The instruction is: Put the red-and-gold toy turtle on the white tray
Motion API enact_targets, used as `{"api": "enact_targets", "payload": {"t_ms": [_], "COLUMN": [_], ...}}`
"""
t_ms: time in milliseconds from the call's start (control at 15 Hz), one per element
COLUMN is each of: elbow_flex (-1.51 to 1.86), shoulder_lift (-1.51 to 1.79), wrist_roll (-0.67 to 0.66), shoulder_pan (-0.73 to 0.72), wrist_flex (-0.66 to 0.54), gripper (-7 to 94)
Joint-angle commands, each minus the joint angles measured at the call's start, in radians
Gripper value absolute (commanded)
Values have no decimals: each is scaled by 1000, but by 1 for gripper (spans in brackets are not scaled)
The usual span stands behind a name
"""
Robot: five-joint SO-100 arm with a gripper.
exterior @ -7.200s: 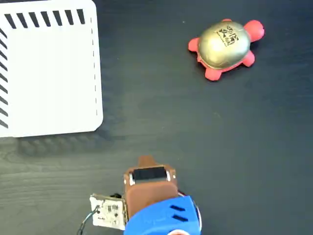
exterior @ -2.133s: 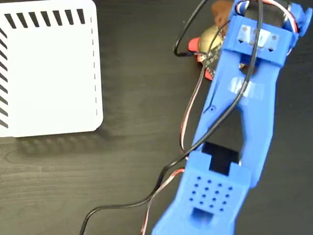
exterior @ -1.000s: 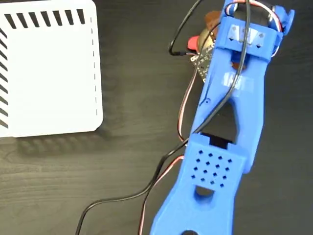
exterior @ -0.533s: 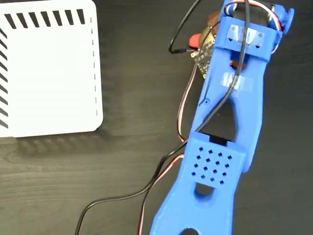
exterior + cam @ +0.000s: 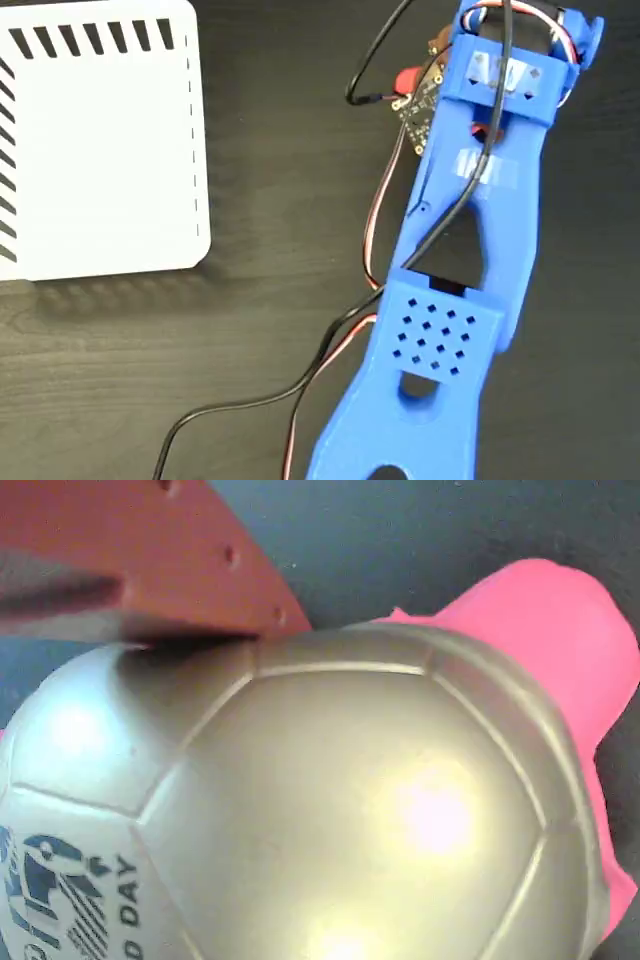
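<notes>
The white tray [image 5: 100,150] lies at the upper left of the fixed view, with black stripes along its top and left edges. My blue arm [image 5: 470,200] stretches to the upper right and covers the red-and-gold toy turtle; only a small red bit of the turtle [image 5: 408,79] peeks out beside the wrist. The wrist view is filled by the turtle's gold shell [image 5: 330,810], with a pink-red limb [image 5: 550,630] at the right. One brown finger [image 5: 150,550] rests against the shell's top left. The other finger is hidden.
Dark wooden tabletop [image 5: 260,260] lies between the tray and the arm. Black and red cables [image 5: 330,350] trail from the arm towards the bottom edge. A small circuit board [image 5: 420,105] hangs at the wrist's left side.
Seven seconds ago the arm was folded at the bottom and the turtle lay uncovered. Over the last second the wrist and circuit board crept slightly upward, and the visible red bit shifted a little right.
</notes>
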Motion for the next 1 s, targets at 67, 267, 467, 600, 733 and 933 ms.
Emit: {"api": "enact_targets", "payload": {"t_ms": [67,267,467,600,733,933], "elbow_flex": [31,172,282,316,360,407], "shoulder_lift": [192,396,565,629,664,713], "wrist_roll": [94,127,135,138,138,163], "shoulder_pan": [12,-5,-32,-46,-49,-61], "wrist_flex": [-23,-48,-35,-6,-12,-21], "gripper": [0,0,0,0,0,0]}}
